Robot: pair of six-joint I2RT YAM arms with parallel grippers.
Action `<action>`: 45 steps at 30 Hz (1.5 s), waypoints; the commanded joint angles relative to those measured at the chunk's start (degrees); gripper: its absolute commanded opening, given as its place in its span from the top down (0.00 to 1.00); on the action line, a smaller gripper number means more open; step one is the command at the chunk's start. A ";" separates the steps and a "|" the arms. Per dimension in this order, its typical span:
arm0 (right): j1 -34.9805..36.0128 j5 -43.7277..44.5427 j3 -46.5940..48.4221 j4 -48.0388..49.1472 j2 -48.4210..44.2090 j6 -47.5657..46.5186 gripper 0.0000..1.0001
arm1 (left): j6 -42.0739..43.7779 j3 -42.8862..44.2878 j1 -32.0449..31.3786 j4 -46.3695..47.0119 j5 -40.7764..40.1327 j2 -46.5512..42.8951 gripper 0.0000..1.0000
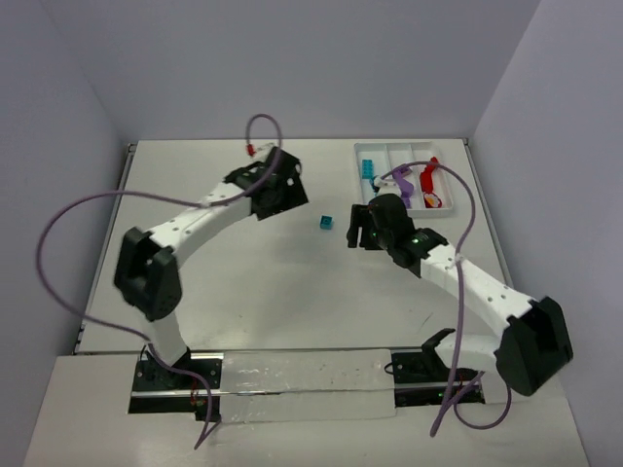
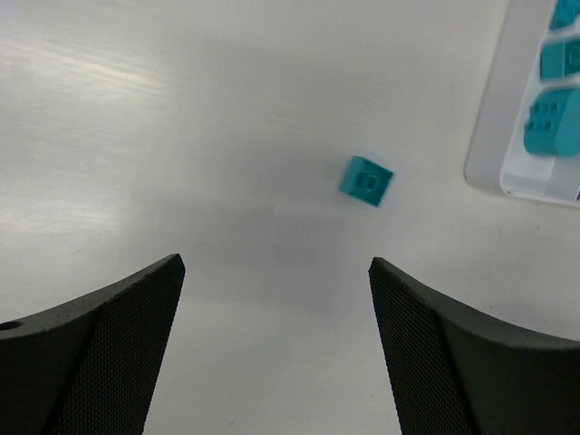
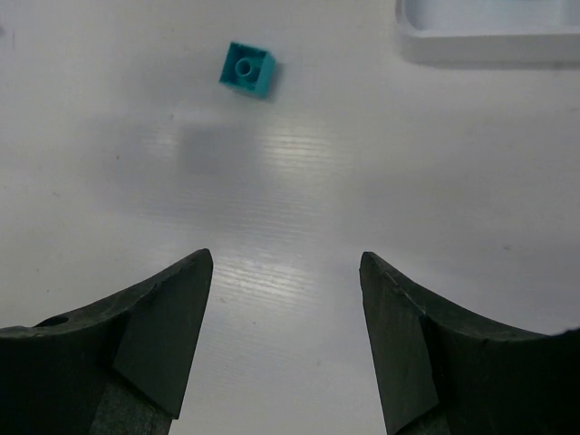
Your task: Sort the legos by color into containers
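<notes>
One loose teal lego [image 1: 325,223] lies on the table between my two grippers; it also shows in the left wrist view [image 2: 366,180] and the right wrist view [image 3: 247,70]. The white tray [image 1: 401,154] stands at the back right. Its left compartment holds teal legos [image 1: 368,170], also seen in the left wrist view [image 2: 551,122]. Its right compartment holds red pieces [image 1: 429,182], one with a white-yellow top [image 1: 436,201]. My left gripper [image 1: 295,195] [image 2: 276,267] is open and empty, left of the loose lego. My right gripper [image 1: 356,226] [image 3: 285,258] is open and empty, right of it.
A purple cable [image 1: 414,170] from the right arm crosses over the tray and hides only a thin strip of its middle compartment. The tray's near-left corner [image 2: 494,136] shows in the left wrist view and its near edge [image 3: 489,45] in the right wrist view. Grey walls enclose the table.
</notes>
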 commanded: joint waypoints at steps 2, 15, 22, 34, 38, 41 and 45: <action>4.21 0.04 5.80 8.41 11.94 5.06 0.27 | -4.56 -14.47 9.13 3.44 -2.42 -17.48 0.12; 4.83 8.16 28.26 1.59 45.00 12.38 0.29 | -1.95 -22.51 12.33 1.87 -2.18 -29.07 0.13; 4.75 10.49 31.56 0.52 49.10 11.43 0.32 | -0.89 -23.33 12.33 2.59 -0.74 -28.90 0.13; 4.76 9.87 33.52 1.64 46.86 7.77 0.87 | -0.36 -22.53 12.33 1.96 -1.18 -29.22 0.13; 3.88 10.61 34.28 1.73 41.72 4.32 0.87 | -0.63 -22.37 12.33 1.90 -1.26 -28.91 0.13; 0.62 9.72 35.87 1.64 39.60 2.59 0.87 | -0.63 -21.39 12.33 1.31 -1.33 -28.67 0.13; -4.96 7.96 38.61 0.66 40.47 2.13 0.86 | -0.40 -19.91 12.33 0.47 -1.18 -28.78 0.13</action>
